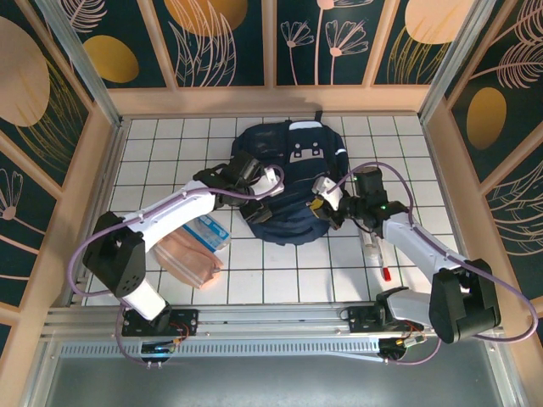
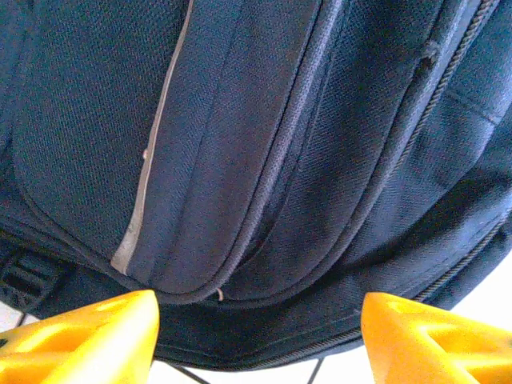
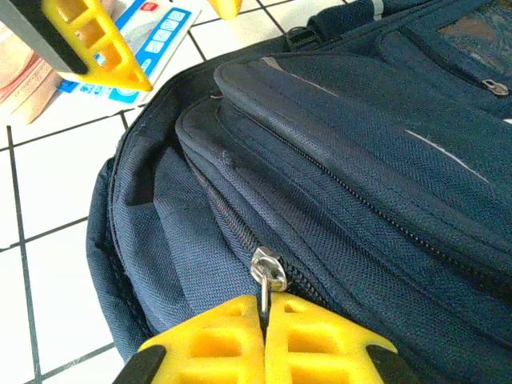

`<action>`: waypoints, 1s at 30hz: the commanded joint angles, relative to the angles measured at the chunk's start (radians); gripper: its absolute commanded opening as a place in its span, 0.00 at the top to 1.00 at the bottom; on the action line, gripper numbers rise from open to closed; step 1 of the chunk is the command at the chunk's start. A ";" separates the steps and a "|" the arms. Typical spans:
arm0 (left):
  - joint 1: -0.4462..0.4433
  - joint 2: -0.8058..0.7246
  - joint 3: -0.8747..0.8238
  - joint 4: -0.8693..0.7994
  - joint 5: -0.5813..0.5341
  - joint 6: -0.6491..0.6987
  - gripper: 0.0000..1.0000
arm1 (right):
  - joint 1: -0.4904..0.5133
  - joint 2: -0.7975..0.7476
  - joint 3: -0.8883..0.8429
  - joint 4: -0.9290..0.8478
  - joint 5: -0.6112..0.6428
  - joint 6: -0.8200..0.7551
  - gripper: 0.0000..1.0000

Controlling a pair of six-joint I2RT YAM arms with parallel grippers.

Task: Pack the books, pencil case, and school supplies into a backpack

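The backpack (image 1: 288, 182) lies flat in the middle of the tiled table (image 1: 170, 140), front panel up; its long axis runs from the far side toward the arms, a black loop at the far end, the rounded end nearest the arms; I judge it is laid so that the zip faces both arms.
The left gripper (image 1: 259, 191) stands released, fingers (image 2: 96, 340) wide apart just off the fabric, grasping nothing; probably ready to steady the bag.
The right gripper (image 3: 264, 308) is clenched on the zipper pull (image 3: 268, 272), likely to open the compartment first.
A peach pouch (image 1: 193, 259) waits left of the bag; a whitish stick (image 1: 371, 246) and red pen (image 1: 386, 273) lie right of it, unpacked.
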 commanded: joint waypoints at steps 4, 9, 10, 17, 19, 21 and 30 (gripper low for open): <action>-0.004 0.127 0.054 0.092 -0.090 0.141 0.34 | -0.010 -0.067 0.017 0.000 -0.045 -0.014 1.00; -0.004 0.196 0.083 0.160 -0.087 0.160 0.37 | -0.012 -0.096 0.004 0.000 -0.051 -0.016 1.00; -0.004 0.206 0.085 0.175 -0.082 0.161 0.45 | -0.013 -0.097 0.003 -0.002 -0.051 -0.014 1.00; -0.004 0.218 0.217 0.127 -0.047 0.067 1.00 | -0.013 -0.100 -0.011 0.001 0.035 0.011 1.00; -0.004 0.187 0.232 0.120 -0.050 0.023 1.00 | -0.012 -0.106 -0.031 0.042 0.149 0.073 1.00; -0.004 0.155 0.257 0.093 -0.040 -0.027 1.00 | -0.009 -0.109 -0.048 0.068 0.232 0.111 1.00; -0.076 0.118 0.344 -0.148 -0.161 -0.146 1.00 | 0.004 0.015 0.009 0.125 0.308 0.176 1.00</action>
